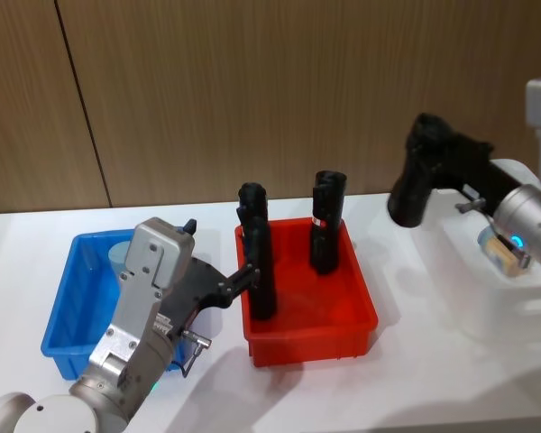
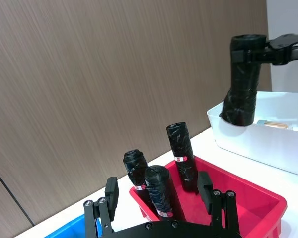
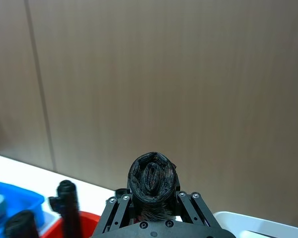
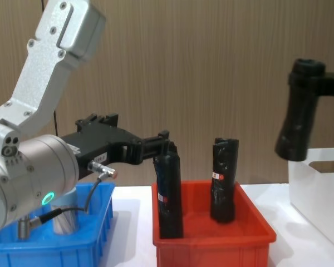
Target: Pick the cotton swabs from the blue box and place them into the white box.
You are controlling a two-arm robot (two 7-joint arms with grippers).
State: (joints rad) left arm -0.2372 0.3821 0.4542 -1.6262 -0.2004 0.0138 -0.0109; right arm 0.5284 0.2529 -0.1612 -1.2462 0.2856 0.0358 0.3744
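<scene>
One cotton swabs jar (image 1: 119, 255) sits in the blue box (image 1: 65, 316) at lower left, another (image 1: 503, 254) in the white box (image 1: 523, 307) on the right. Right gripper (image 1: 430, 149) is clamped on a black wrapped cylinder (image 1: 413, 191), lifted upper right. Left gripper (image 1: 251, 272) spread open at the red bin (image 1: 343, 332) cylinders (image 1: 327, 224); their red labels are unreadable.

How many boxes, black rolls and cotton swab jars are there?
Boxes: 3 (blue box, red box, white box)
Black rolls: 4 (3 in the red box, 1 in the right gripper)
Cotton swab jars: 2 visible
Total: 9
</scene>
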